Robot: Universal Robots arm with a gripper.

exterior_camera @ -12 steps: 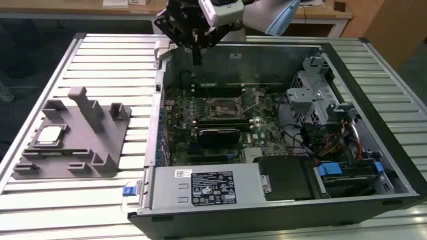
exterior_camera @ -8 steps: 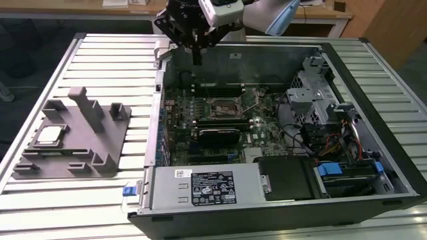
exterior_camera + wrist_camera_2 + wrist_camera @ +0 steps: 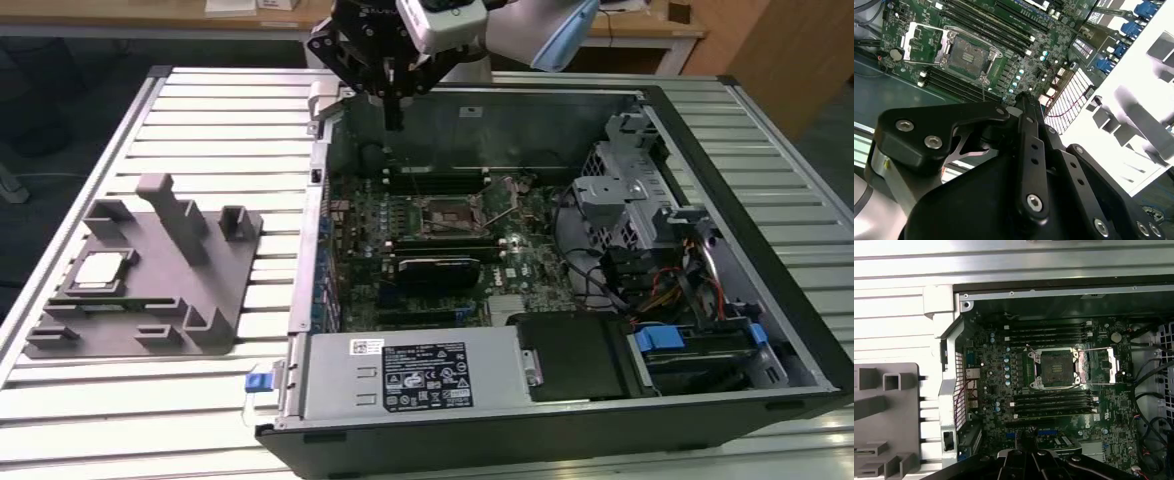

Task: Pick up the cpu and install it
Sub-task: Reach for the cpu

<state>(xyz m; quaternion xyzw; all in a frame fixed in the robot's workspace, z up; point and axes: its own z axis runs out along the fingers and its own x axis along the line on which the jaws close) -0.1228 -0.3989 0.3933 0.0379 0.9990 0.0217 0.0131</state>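
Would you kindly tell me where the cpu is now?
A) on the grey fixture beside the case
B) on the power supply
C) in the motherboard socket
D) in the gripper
A: the cpu lies on the grey fixture, and the socket is empty.

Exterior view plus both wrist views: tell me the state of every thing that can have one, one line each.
cpu: lying flat on the grey fixture, not picked up.
Socket: open, empty.
Load plate: flipped open beside the socket.
Computer case: lying on its side, side panel off.
Pincer: shut, holding nothing, up over the case.
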